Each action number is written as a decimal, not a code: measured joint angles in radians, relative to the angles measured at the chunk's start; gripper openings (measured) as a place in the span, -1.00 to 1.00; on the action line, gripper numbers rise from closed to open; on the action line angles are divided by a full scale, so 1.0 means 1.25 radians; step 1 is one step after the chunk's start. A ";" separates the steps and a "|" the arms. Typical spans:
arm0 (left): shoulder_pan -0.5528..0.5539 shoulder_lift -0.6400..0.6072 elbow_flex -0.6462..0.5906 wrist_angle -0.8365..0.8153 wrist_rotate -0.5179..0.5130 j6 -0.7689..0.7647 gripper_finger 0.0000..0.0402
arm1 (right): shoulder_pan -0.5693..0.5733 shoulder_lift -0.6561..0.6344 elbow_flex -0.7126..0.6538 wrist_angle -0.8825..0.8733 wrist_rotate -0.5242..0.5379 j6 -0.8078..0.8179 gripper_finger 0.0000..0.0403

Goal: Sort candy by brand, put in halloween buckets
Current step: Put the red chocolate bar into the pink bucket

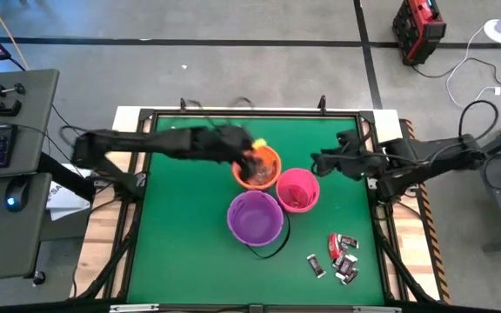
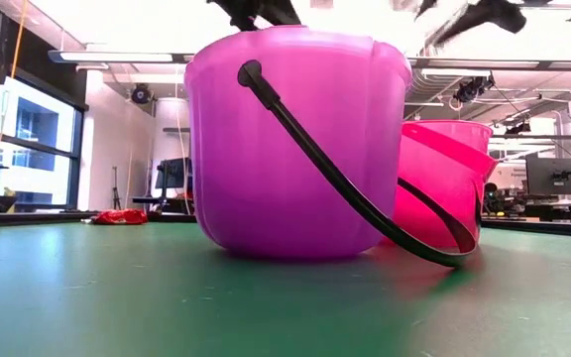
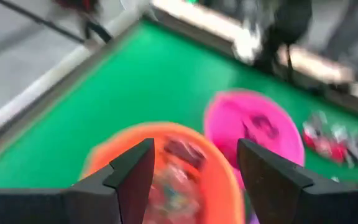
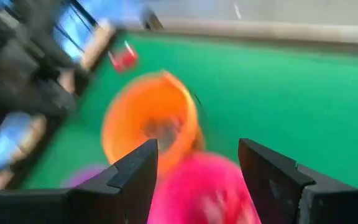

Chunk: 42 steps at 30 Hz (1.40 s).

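Observation:
The orange bucket (image 1: 259, 167) stands at the table's middle with candy in it, the pink bucket (image 1: 298, 189) to its right, and the purple bucket (image 1: 255, 217) nearer, its thin black handle (image 2: 350, 193) hanging down to the table. My left gripper (image 3: 194, 149) hovers open over the orange bucket (image 3: 160, 168). My right gripper (image 4: 197, 146) hovers open above the far rim of the pink bucket (image 4: 204, 190). Loose candy (image 1: 342, 256) in red and dark wrappers lies on the table's near right. One red piece (image 2: 119, 216) lies apart, beyond the buckets.
The green mat has a raised frame (image 1: 250, 113) around it. Bare mat lies on the near left (image 1: 181, 252) and the far right (image 1: 337, 130). A desk with a keyboard and a mouse (image 1: 11, 202) stands left of the table. Cables and a red box (image 1: 417, 30) lie on the floor beyond.

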 joint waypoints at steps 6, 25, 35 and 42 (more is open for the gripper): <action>0.071 -0.225 -0.216 0.052 -0.035 -0.085 0.08 | 0.113 0.013 -0.134 -0.031 -0.242 0.182 0.07; 0.072 -0.478 -0.546 0.187 -0.044 -0.371 0.08 | 0.361 0.175 -0.439 0.325 -0.522 0.680 0.07; 0.072 -0.476 -0.546 0.186 -0.044 -0.372 0.08 | 0.335 0.281 -0.436 0.338 -0.549 0.669 -0.06; 0.072 -0.479 -0.546 0.185 -0.039 -0.372 0.08 | 0.334 0.269 -0.383 0.266 -0.498 0.622 -0.79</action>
